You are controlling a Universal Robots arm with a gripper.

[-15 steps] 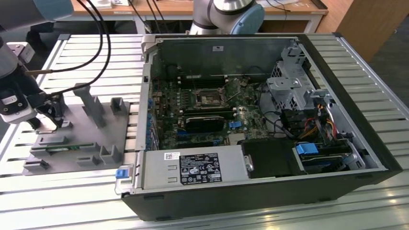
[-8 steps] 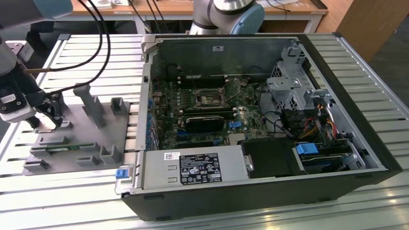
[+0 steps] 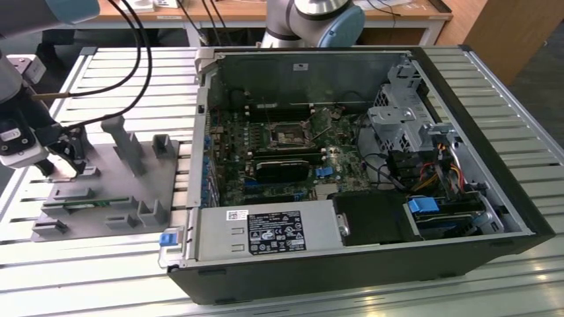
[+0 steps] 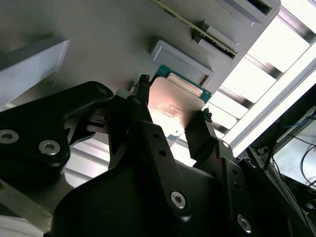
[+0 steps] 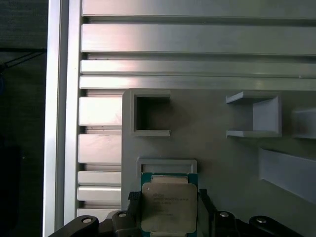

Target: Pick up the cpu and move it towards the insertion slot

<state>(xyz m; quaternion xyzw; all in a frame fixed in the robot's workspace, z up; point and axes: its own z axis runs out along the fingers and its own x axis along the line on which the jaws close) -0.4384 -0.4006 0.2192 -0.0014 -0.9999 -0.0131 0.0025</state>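
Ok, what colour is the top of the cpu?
Shiny silver, with a teal-green rim around it. The cpu shows best in the first wrist view.

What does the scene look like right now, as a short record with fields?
cpu: metal top showing, at a pocket of the grey fixture
gripper: shut on the cpu's two side edges
grey fixture: on the slatted table, to the exterior view's left of the computer case
insertion slot: inside the open computer case, away from the gripper

Robotics lab: opened computer case (image 3: 352,274) on aluminium workbench (image 3: 123,264).
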